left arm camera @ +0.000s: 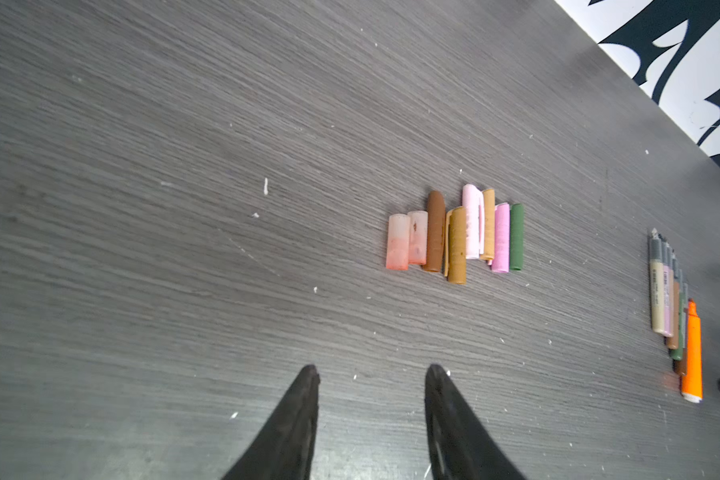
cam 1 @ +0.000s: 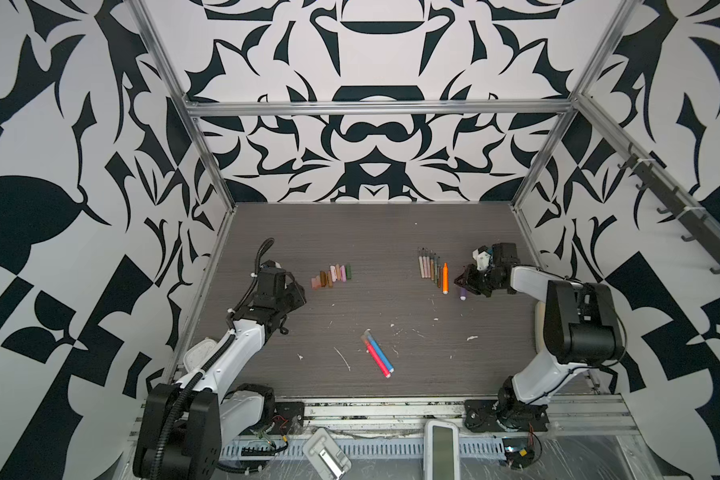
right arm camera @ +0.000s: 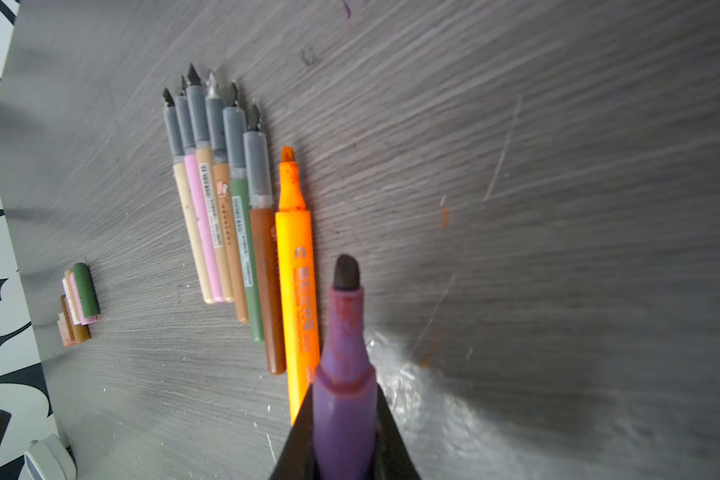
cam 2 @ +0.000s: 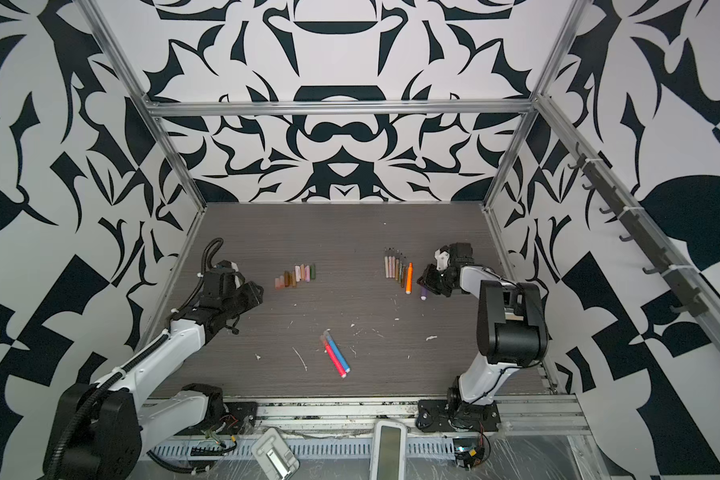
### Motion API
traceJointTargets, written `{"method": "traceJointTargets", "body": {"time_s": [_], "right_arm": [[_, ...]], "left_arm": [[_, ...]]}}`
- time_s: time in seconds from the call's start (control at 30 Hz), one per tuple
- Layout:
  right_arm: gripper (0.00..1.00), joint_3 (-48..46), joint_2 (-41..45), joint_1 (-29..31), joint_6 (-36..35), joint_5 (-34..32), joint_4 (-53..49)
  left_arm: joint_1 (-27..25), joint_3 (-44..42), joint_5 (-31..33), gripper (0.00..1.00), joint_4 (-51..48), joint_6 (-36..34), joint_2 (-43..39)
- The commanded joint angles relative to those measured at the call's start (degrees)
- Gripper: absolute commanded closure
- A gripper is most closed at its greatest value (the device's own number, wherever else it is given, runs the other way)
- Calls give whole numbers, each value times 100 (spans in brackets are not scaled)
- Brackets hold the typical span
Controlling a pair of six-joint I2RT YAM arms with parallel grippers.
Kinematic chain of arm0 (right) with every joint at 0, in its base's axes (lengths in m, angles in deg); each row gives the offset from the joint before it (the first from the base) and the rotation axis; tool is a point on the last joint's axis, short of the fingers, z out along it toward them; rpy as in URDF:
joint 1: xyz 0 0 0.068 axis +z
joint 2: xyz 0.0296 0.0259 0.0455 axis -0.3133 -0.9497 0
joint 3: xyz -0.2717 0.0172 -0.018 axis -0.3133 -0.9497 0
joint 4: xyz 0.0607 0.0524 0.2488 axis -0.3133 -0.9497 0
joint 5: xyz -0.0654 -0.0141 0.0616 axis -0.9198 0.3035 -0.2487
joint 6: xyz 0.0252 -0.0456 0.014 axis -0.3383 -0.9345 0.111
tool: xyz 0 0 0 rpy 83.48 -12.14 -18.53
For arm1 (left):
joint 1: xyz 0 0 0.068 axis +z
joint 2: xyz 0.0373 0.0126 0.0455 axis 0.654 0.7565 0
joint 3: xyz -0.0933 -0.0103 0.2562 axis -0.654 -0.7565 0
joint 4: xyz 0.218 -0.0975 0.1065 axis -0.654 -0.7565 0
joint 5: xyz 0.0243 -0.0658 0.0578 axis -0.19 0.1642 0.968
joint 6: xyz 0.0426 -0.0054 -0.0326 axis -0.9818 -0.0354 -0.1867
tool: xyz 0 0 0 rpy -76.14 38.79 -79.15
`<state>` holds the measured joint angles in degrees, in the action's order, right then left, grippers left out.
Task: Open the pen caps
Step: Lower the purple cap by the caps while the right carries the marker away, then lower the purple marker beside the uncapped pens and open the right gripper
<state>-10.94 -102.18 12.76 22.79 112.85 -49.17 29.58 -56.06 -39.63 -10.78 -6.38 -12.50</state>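
- The left claw (left arm camera: 373,370) is hovering over the table (left arm camera: 142,208). Its two fingers are standing apart with nothing between them, so it is released.
- The pen caps (left arm camera: 454,232) are lying in a tight row on the table, a little ahead of the left claw and not touching it. Two translucent peach ones are lying at one end, then brown, tan and pink ones, and a dark green one at the other end.
- The right claw (right arm camera: 344,415) is clenching around the purple pen (right arm camera: 344,345), whose dark bare tip is pointing forward from the fingers.
- The purple pen is hanging just beside the orange pen (right arm camera: 298,291), which is lying at the end of the row of thin pens (right arm camera: 225,216). All of these are showing bare tips.
- In a top view, a blue pen (cam 1: 381,353) and a pink pen (cam 1: 376,360) are lying side by side near the front middle of the table, well apart from both rows.
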Motion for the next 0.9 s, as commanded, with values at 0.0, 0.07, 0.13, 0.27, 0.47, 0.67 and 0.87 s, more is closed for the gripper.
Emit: {"method": "traceJointTargets", "body": {"time_s": [0.0,0.07,0.13,0.27,0.47,0.67,0.87], "right_arm": [[94,266,-126,16,-76,111,106],[94,302,-248,15,-14,226,175],[92,329,-344,21,27,290,201],[77,360,-385,17,49,298,171],[66,479,-339,15,87,381,57],[69,514,-258,20,198,515,42],[69,311,196,22,269,503,-12]], "left_arm": [[2,-31,-23,55,129,-81,35],[1,-40,-40,55,137,-83,34],[1,-48,-46,55,151,-84,28],[2,-57,-74,55,173,-84,23],[2,-13,-147,55,165,-102,118],[2,-31,-158,55,173,-110,87],[-5,-42,-164,55,173,-113,59]]}}
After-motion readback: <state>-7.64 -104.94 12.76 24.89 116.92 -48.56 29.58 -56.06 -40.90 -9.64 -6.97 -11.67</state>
